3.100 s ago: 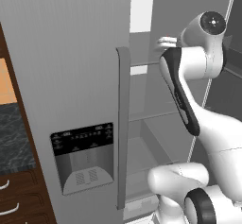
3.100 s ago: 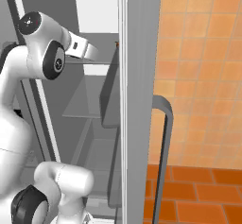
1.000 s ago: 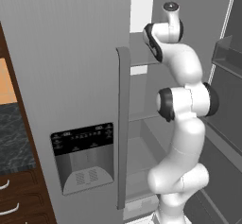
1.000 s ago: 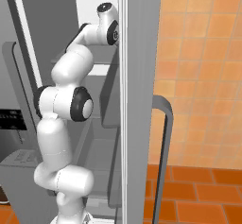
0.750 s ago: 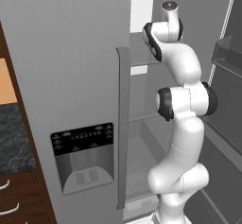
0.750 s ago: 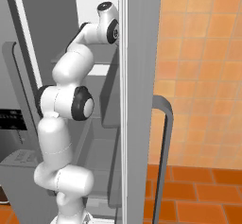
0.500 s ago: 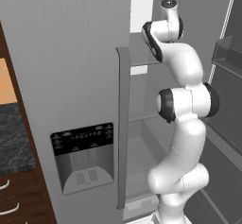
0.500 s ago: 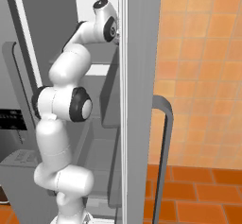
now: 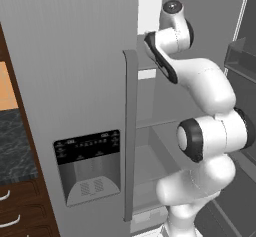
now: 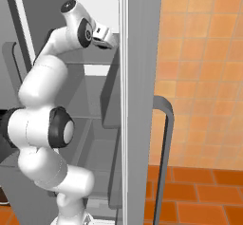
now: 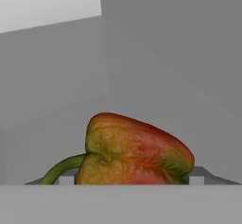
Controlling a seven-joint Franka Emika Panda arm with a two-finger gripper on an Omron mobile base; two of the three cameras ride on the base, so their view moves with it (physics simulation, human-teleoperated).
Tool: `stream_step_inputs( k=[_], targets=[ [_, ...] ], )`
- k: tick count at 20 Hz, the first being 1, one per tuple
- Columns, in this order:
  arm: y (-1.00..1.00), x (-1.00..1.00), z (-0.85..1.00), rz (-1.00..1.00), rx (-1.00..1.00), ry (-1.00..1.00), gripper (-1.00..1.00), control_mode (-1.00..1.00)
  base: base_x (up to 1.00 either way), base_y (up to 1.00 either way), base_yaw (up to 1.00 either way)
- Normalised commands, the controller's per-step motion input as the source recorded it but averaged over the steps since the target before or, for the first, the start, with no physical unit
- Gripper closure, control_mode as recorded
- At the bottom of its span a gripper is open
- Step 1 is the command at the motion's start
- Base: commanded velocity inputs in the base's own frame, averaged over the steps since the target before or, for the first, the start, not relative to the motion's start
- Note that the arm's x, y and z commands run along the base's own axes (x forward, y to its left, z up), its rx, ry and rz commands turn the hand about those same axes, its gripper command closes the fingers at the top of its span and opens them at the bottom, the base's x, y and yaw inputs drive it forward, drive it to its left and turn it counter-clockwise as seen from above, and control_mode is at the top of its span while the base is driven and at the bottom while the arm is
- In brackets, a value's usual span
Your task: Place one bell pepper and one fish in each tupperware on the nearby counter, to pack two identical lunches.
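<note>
Left base view: the arm reaches high into the open fridge (image 9: 90,71), its hand hidden behind the door. Right base view: the gripper (image 10: 108,42) is half hidden by the door edge. Hand view: a red-orange bell pepper (image 11: 134,151) lies ahead of the hand, not held; its underside is cut off.

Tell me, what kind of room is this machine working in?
A kitchen, most likely. The arm reaches into an open grey fridge with a dispenser panel in its door, a bell pepper lies just ahead of the hand, and a dark stone counter sits over wooden drawers.
</note>
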Motion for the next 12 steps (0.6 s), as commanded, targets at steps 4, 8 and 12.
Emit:
stream_step_inputs(
  k=[4,8,12],
  targets=[
    [0.01,-1.0,0.0,0.17,0.0,-0.19,1.0,-1.0,0.0,0.0,0.0],
    [0.0,-1.0,0.02,0.22,0.0,-0.09,1.0,-1.0,0.0,0.0,0.0],
    [0.02,-1.0,0.09,0.13,0.0,-0.04,1.0,-1.0,0.0,0.0,0.0]
  ],
)
